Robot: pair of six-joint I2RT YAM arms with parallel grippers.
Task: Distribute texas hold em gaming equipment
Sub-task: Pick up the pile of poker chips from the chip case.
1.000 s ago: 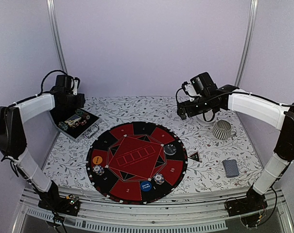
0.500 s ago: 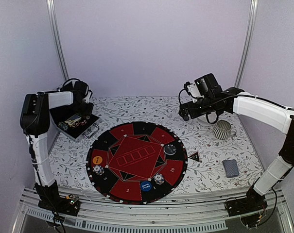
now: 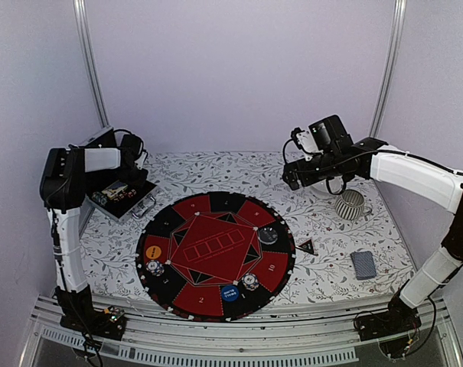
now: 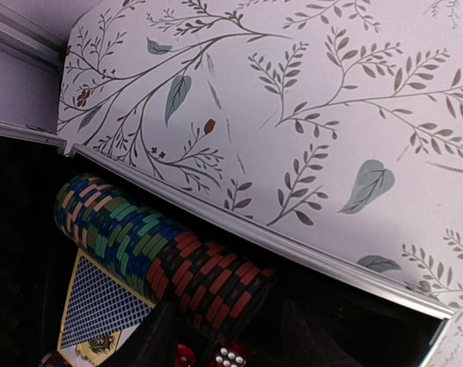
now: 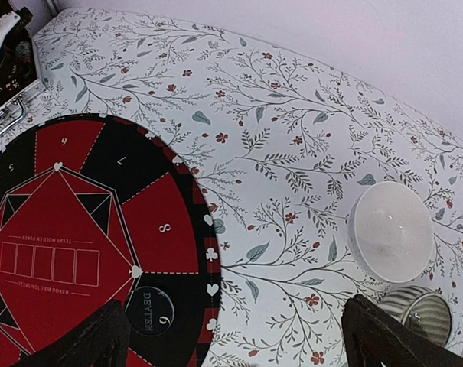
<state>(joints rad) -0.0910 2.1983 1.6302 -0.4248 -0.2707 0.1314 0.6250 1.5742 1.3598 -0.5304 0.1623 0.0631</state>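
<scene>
Left hand (image 4: 233,341), spread unclear in blur, is hanging over the chip roll (image 4: 164,252) in the black case (image 4: 292,248), likely to draw stock; right hand (image 5: 231,344) is hovering wide and empty above the table (image 5: 277,115).

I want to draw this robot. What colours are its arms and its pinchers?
The left arm and right arm wear white covers between black joints. Black cables loop by the wrists. Left gripper and right gripper have black fingers.

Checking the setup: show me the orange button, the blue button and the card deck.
orange button (image 3: 152,250): top view, face centre.
blue button (image 3: 229,292): top view, face centre.
card deck (image 3: 363,264): top view, top card.
</scene>
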